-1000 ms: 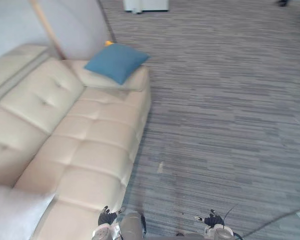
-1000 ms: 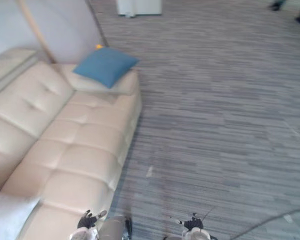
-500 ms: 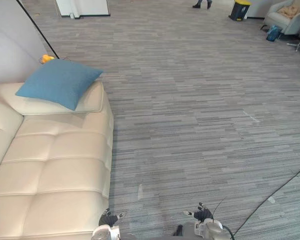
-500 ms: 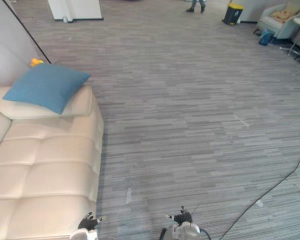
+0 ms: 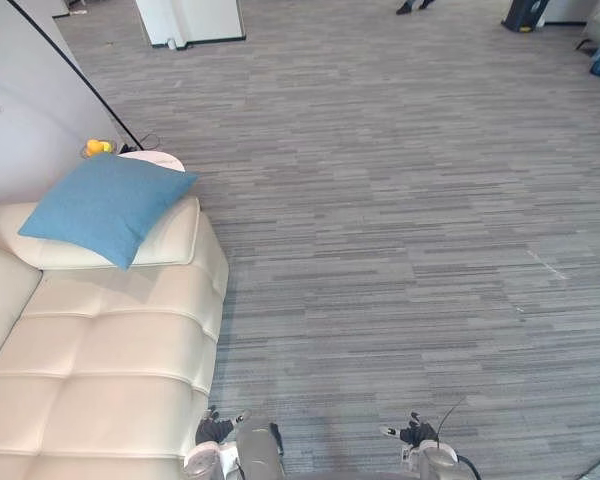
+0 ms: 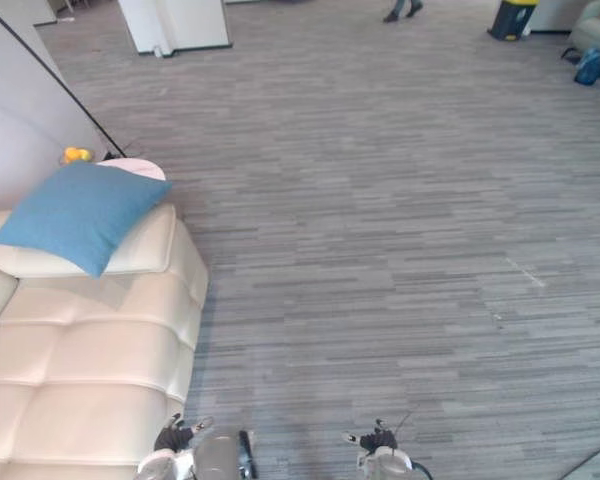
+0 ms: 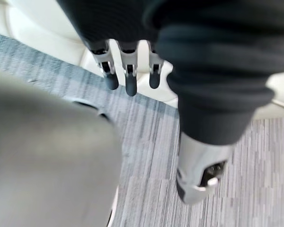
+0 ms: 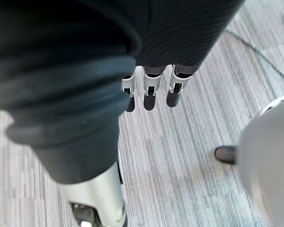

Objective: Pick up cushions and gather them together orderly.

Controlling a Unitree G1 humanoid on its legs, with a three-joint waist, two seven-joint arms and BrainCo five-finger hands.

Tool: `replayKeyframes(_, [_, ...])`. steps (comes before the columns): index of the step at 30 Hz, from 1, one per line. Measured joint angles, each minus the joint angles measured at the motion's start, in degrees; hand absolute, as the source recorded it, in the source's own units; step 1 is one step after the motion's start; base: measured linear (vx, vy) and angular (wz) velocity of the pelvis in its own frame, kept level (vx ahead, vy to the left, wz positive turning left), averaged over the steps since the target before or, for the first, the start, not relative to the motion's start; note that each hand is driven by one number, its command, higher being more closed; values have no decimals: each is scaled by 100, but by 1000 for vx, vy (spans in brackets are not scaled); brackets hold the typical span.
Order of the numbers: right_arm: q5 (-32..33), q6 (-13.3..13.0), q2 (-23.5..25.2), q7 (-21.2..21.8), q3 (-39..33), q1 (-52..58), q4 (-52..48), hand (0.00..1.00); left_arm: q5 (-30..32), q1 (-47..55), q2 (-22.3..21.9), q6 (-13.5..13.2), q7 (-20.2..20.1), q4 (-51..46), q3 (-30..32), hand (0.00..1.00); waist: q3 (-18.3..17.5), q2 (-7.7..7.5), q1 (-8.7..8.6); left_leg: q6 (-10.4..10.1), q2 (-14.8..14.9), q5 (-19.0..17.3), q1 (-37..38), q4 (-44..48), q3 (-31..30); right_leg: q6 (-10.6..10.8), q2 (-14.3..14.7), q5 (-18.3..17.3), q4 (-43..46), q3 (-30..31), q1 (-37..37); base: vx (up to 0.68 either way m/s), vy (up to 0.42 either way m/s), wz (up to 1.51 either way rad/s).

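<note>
Left eye view, items I logged:
- Blue cushion (image 5: 108,205), one, lying tilted on the far arm of the sofa, one corner hanging toward the seat.
- Cream leather sofa (image 5: 110,350), tufted seat, along the robot's left side.
- Small round white side table (image 5: 152,158), just past the sofa arm and partly hidden by the cushion.
- Small yellow object (image 5: 97,146), beside the table by the wall; I could not tell what it was.
- Grey striped carpet (image 5: 400,220), across the open room.
- White cabinet base (image 5: 190,18), a person's shoes (image 5: 412,6) and a dark bin (image 5: 525,12), all at the far edge.
- Left hand (image 5: 215,430), low by the sofa's front corner, well apart from the cushion.
- Right hand (image 5: 415,433), low over the carpet, also well apart from it.

Right eye view: I noted the same layout, with the cushion on the sofa arm and a blue bag (image 6: 590,65) at the far right.

Left wrist view: the fingers (image 7: 128,80) hung straight and relaxed, the thumb (image 7: 199,179) stood apart, and nothing was held. The sofa's cream edge lay past them.

Right wrist view: the fingers (image 8: 149,97) were straight and loose, the thumb (image 8: 99,198) was apart, and the hand was empty over the carpet.
</note>
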Motion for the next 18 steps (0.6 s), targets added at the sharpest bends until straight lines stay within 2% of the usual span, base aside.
replayKeyframes(1, [-5,-1,-37,-16,5,-78,11,0,3,10,3,1,2,27,-7,0,-24,40,15,65,-76,418,54,-690,218,167,-7,-90,-139,49,142,510,206,-32])
replayKeyframes(2, [-6,-2,-42,-29,7,-133,49,0,-36,-7,20,-6,-8,31,6,0,-6,16,45,340,-106,731,56,-660,224,264,-43,-161,-181,131,214,626,267,-29])
replayKeyframes(4, [-16,-5,13,-34,7,-173,140,0,-48,-41,105,-13,-11,55,8,0,-56,-161,45,453,-371,224,141,-485,269,294,-316,-154,180,167,202,487,213,-5])
replayKeyframes(5, [-25,-13,14,-27,7,-174,194,0,-57,-44,121,-16,-7,69,8,0,-44,-168,49,483,-403,102,223,-422,259,326,-387,-173,657,183,79,540,248,16])
replayKeyframes(6, [-45,-10,26,-8,4,-151,231,0,-74,-48,143,-19,-9,123,-22,0,-32,-175,45,456,-441,-64,455,-381,240,518,-528,-150,1901,246,-299,654,290,40])
replayKeyframes(7, [-77,-12,38,28,6,-76,233,0,-81,-64,222,12,-8,211,-106,0,-2,-191,7,478,-557,-207,751,-402,71,913,-666,72,3141,324,-689,556,223,56])
replayKeyframes(8, [-124,-13,33,45,6,1,231,0,-83,-90,271,33,-10,242,-203,0,7,-205,-34,495,-631,-281,958,-426,-36,1006,-722,121,3841,324,-882,559,157,80])
replayKeyframes(9, [-170,-16,19,70,8,102,170,0,-57,-107,329,67,-10,328,-273,0,16,-209,-48,515,-727,-353,1364,-566,-242,943,-789,83,4711,288,-1216,521,99,81])
replayKeyframes(10, [-175,-48,-16,67,16,152,139,0,-48,-98,335,76,4,360,-271,0,45,-159,-64,524,-775,-359,1705,-736,-401,812,-800,-12,5004,213,-1462,580,75,86])
replayKeyframes(12, [-175,-51,-29,67,22,160,-42,0,-47,-116,313,76,2,352,-281,0,64,-169,-82,523,-806,-359,2209,-1099,-640,608,-852,-194,4836,-102,-1772,421,13,79])
replayKeyframes(13, [-176,-56,-15,68,21,192,-118,0,-45,-149,275,74,-1,349,-283,0,95,-119,-92,524,-808,-361,2498,-1317,-827,514,-863,-261,4277,-277,-2044,386,-53,89])
replayKeyframes(14, [-175,-57,-6,68,19,221,-225,0,-45,-181,227,73,1,349,-276,0,99,-119,-123,516,-796,-393,2642,-1397,-1040,508,-778,-260,3780,-204,-2215,386,-84,95])
replayKeyframes(15, [-170,-64,-1,66,17,225,-266,0,-37,-182,193,66,1,345,-275,0,98,-113,-167,463,-771,-485,2693,-1410,-1203,516,-666,-237,3377,-32,-2317,375,-153,116])
replayKeyframes(16, [-171,-71,21,65,17,207,-259,0,17,-189,145,62,1,346,-271,0,97,-156,-244,262,-731,-714,2712,-1351,-1511,546,-424,-58,2584,557,-2450,331,-218,115])
replayKeyframes(18, [-137,-60,70,67,-1,247,-245,0,28,-158,154,56,6,320,-236,0,71,-268,-274,86,-760,-1107,2759,-991,-1945,519,-289,381,1925,1294,-2523,438,-362,122])
